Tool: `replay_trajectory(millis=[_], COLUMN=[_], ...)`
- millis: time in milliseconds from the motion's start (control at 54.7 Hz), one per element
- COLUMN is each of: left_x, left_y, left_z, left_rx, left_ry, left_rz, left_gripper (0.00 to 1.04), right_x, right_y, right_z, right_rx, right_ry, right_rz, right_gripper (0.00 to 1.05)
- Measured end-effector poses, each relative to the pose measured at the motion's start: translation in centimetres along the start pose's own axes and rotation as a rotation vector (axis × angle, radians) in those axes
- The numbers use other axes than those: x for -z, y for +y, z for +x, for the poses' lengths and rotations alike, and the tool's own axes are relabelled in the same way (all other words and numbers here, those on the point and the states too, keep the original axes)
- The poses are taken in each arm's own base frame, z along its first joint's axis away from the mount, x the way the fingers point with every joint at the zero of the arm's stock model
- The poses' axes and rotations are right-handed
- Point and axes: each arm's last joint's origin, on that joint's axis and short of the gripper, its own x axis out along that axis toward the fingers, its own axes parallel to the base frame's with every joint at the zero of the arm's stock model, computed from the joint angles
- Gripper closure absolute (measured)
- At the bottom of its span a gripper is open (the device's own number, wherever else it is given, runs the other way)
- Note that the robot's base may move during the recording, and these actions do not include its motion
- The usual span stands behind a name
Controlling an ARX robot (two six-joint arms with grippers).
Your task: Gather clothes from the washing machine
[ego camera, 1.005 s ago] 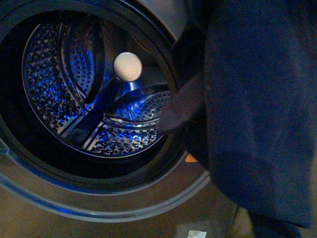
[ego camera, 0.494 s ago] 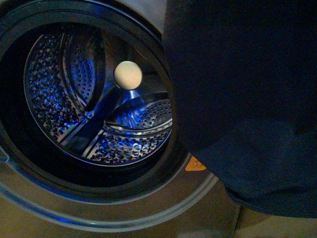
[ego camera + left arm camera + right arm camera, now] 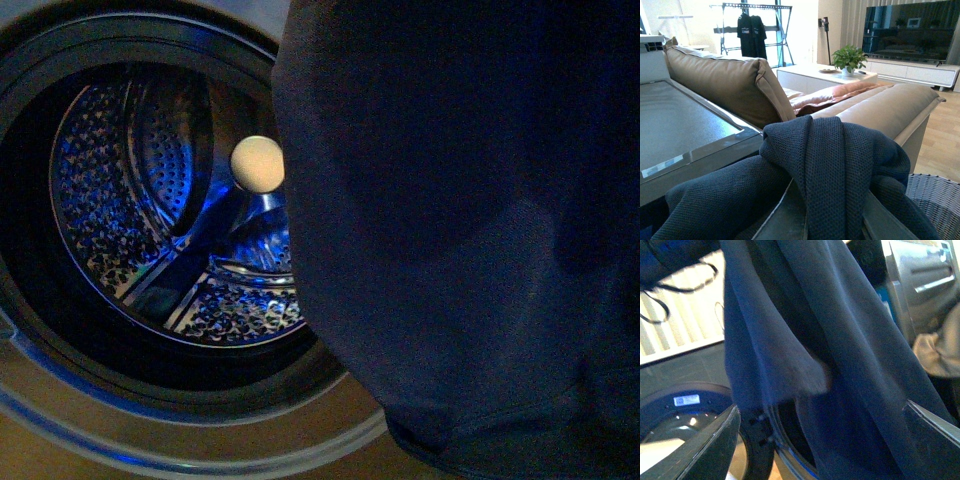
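Navy clothes (image 3: 460, 250) hang outside the washing machine (image 3: 180, 425), bunched in the left hand (image 3: 832, 222), likely lifted to clear its mouth; the right hand (image 3: 820, 435) is spread, with navy cloth between its jaws.

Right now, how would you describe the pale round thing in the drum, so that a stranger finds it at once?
Look into the round mouth of the washing machine, at the perforated steel drum lit blue. Near its middle, beside the edge of the dark navy clothes, sits a cream round thing. It alone is pale and smooth among holed metal.
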Motion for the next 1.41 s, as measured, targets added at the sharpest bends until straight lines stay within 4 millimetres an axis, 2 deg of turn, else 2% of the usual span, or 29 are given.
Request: replay_trajectory(millis=[110, 201, 347, 548, 658, 914, 1261, 1371, 1408], left_x=[0.0, 0.0, 0.0, 0.0, 0.0, 0.0, 0.0, 0.0, 0.0], left_y=[0.0, 0.0, 0.0, 0.0, 0.0, 0.0, 0.0, 0.0, 0.0], left_z=[0.0, 0.0, 0.0, 0.0, 0.0, 0.0, 0.0, 0.0, 0.0], left_rx=[0.0, 0.0, 0.0, 0.0, 0.0, 0.0, 0.0, -0.001, -0.001], left_ry=[0.0, 0.0, 0.0, 0.0, 0.0, 0.0, 0.0, 0.0, 0.0], left_rz=[0.0, 0.0, 0.0, 0.0, 0.0, 0.0, 0.0, 0.0, 0.0], left_gripper=[0.94, 0.94, 0.94, 0.94, 0.94, 0.94, 0.94, 0.94, 0.94], right_x=[-2.2, -3.2, -3.7, -3.5, -3.1, -3.0, -2.0, -1.2, -0.8], right_y=[1.1, 1.8, 2.4, 1.0, -0.2, -1.3, -2.3, -1.8, -1.1], right_z=[1.6, 2.9, 5.0, 8.2, 9.2, 11.1, 14.8, 16.0, 16.5], right_rx=[-0.037, -0.06, -0.082, -0.021, -0.003, -0.053, -0.051, -0.089, -0.129], right_ry=[-0.037, -0.053, -0.048, -0.059, -0.045, -0.03, 0.006, 0.031, 0.031], right_rz=[0.001, -0.008, -0.071, -0.269, -0.309, -0.311, -0.292, -0.25, -0.217], right_gripper=[0.07, 0.07, 0.07, 0.07, 0.07, 0.07, 0.07, 0.07, 0.07])
